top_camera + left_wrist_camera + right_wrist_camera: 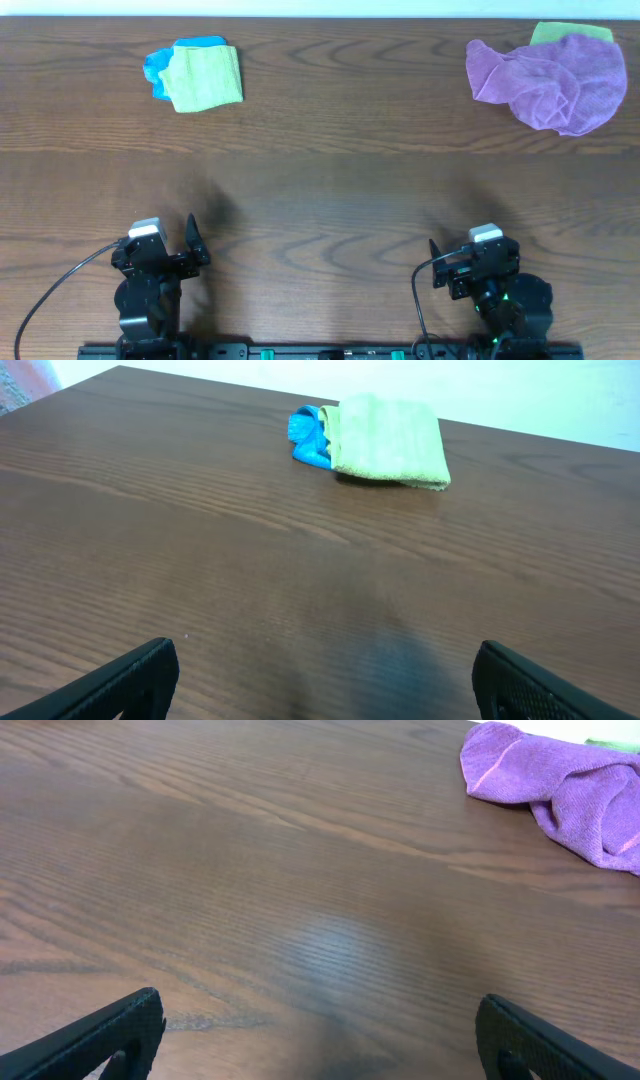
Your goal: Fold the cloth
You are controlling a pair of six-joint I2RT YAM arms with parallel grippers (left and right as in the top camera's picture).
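Note:
A crumpled pinkish-purple cloth (pixel 553 80) lies at the table's far right, partly on a lime-green cloth (pixel 570 32). No tag shows on it. It also shows in the right wrist view (pixel 570 790) at the top right. My left gripper (pixel 158 250) is open and empty at the near left edge; in the left wrist view (pixel 325 680) its fingers stand wide apart over bare wood. My right gripper (pixel 478 262) is open and empty at the near right edge, also seen in the right wrist view (pixel 320 1035). Both are far from the cloth.
A folded lime-green cloth (pixel 205 77) lies on a blue cloth (pixel 160 68) at the far left; both show in the left wrist view, the green cloth (pixel 390 440) and the blue cloth (pixel 308 438). The wooden table (pixel 330 190) spans the view.

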